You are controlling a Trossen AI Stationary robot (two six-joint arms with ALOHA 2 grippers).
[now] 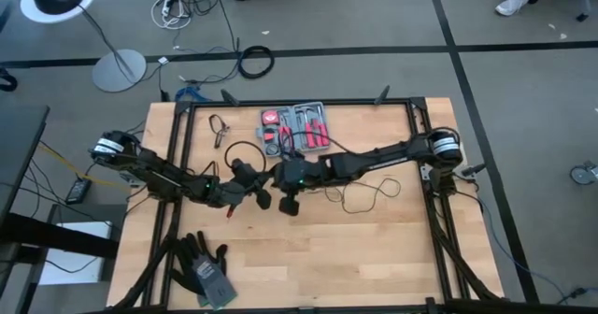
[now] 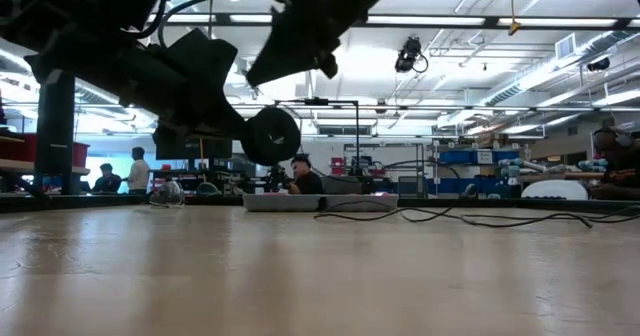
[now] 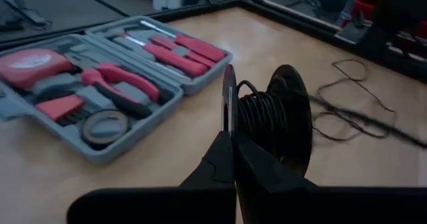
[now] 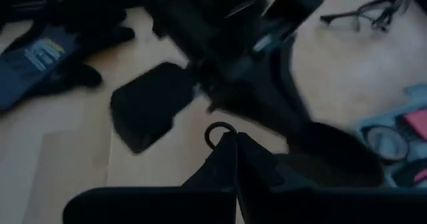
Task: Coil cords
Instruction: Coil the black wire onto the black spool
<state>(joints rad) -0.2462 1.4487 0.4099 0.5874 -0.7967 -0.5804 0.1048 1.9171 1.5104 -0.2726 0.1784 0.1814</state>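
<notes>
While both arms are brought together over the middle of the wooden table [image 1: 374, 249], the left gripper [image 3: 230, 127] is seen pinched fully closed on the thin rim of a small black spool [image 3: 277, 117] — the disc end of the cord, with several turns of black wire already wound on it. The spool is held up off the table, as the low view shows it hanging as a dark round disc [image 2: 271, 135] above the surface. The right gripper [image 4: 230, 141] is also closed, its 2 fingers meeting at a point; a small loop of thin wire [image 4: 219, 132] is seen right at their tips, though whether it is actually pinched cannot be told. In the high view the right gripper [image 1: 288, 202] is placed just beside the left gripper [image 1: 262, 197], near the table's centre. The loose remainder of the cord [image 1: 369, 194] is laid in slack curves on the table on the right arm's side, and it is seen in the left wrist view as loops [image 3: 353, 111] beyond the spool. An open grey tool kit [image 1: 294, 127] with red-handled tools is set at the far edge of the table — near the spool but apart from it. A pair of glasses [image 1: 220, 129] is laid beside the kit, and black work gloves [image 1: 201, 267] are left near the front left corner.
</notes>
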